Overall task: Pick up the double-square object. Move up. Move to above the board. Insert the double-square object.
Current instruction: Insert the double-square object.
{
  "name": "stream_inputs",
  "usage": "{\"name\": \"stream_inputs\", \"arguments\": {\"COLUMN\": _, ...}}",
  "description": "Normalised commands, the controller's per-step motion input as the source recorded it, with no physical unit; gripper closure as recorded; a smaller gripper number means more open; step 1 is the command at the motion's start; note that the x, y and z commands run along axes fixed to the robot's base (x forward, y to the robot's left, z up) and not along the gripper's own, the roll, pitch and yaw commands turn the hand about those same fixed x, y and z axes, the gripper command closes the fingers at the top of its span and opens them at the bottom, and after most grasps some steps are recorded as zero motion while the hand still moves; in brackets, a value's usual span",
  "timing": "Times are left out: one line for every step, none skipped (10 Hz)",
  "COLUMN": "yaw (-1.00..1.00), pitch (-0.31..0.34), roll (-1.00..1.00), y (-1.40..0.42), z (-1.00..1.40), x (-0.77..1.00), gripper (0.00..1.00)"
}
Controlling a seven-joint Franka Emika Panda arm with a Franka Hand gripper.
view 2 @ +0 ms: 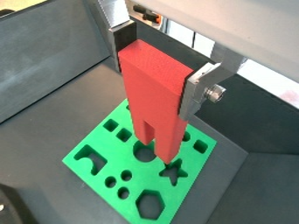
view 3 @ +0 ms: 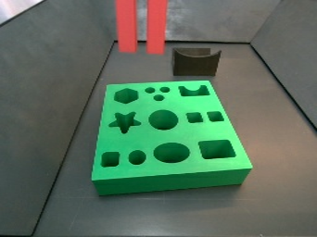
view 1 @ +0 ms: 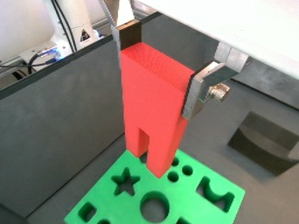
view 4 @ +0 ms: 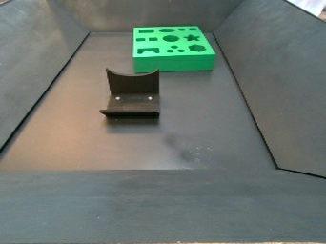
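My gripper [view 1: 163,70] is shut on the double-square object [view 1: 152,105], a tall red piece with two square legs pointing down. Silver fingers [view 1: 197,94] clamp its upper block, which shows in both wrist views [view 2: 152,96]. The piece hangs upright, high over the green board [view 1: 100,206], apart from it. The board [view 2: 93,153] lies flat with star, hexagon, circle, oval and square holes. In a side view only the two red legs [view 3: 125,23] show, above the board's [view 3: 148,137] far edge; the gripper is out of frame there. Another side view shows the board [view 4: 173,59] and the dark fixture.
The dark fixture [view 3: 195,60] stands on the floor just beyond the board, and also shows in a wrist view [view 1: 263,140] and a side view [view 4: 132,95]. Dark walls [view 3: 50,56] enclose the floor on all sides.
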Motion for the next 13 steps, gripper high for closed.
{"name": "stream_inputs", "arguments": {"yaw": -0.03, "pitch": -0.167, "roll": -0.01, "y": 0.0, "z": -0.11, "x": 0.0, "gripper": 1.0}}
{"name": "stream_inputs", "arguments": {"yaw": 0.0, "pitch": -0.313, "roll": 0.0, "y": 0.0, "z": -0.21, "x": 0.13, "gripper": 1.0}}
{"name": "stream_inputs", "arguments": {"yaw": 0.0, "pitch": -0.399, "roll": 0.07, "y": 0.0, "z": -0.24, "x": 0.41, "gripper": 1.0}}
{"name": "stream_inputs", "arguments": {"yaw": 0.08, "pitch": -0.451, "roll": 0.03, "y": 0.0, "z": -0.1, "x": 0.56, "gripper": 1.0}}
{"name": "stream_inputs", "arguments": {"yaw": 0.19, "pitch": -0.481, "roll": 0.0, "y": 0.11, "z": -0.03, "x": 0.5, "gripper": 1.0}}
{"name": "stream_inputs", "arguments": {"yaw": 0.27, "pitch": -0.459, "roll": 0.0, "y": 0.03, "z": -0.04, "x": 0.43, "gripper": 1.0}}
{"name": "stream_inputs", "arguments": {"yaw": 0.3, "pitch": -0.433, "roll": 0.01, "y": 0.0, "z": -0.01, "x": 0.41, "gripper": 1.0}}
{"name": "stream_inputs", "arguments": {"yaw": 0.33, "pitch": -0.326, "roll": 0.08, "y": -0.02, "z": 0.0, "x": 0.45, "gripper": 1.0}}
{"name": "stream_inputs", "arguments": {"yaw": 0.33, "pitch": -0.253, "roll": 0.1, "y": 0.0, "z": -0.03, "x": 0.49, "gripper": 1.0}}
{"name": "stream_inputs", "arguments": {"yaw": 0.3, "pitch": -0.06, "roll": 0.3, "y": -0.04, "z": -0.13, "x": 0.56, "gripper": 1.0}}
{"name": "stream_inputs", "arguments": {"yaw": 0.24, "pitch": 0.0, "roll": 0.41, "y": -0.17, "z": -0.27, "x": 0.61, "gripper": 1.0}}
{"name": "stream_inputs", "arguments": {"yaw": 0.19, "pitch": 0.029, "roll": 0.43, "y": -0.26, "z": -0.36, "x": 0.67, "gripper": 1.0}}
{"name": "stream_inputs", "arguments": {"yaw": 0.1, "pitch": 0.103, "roll": 0.32, "y": -0.44, "z": -0.54, "x": 0.61, "gripper": 1.0}}
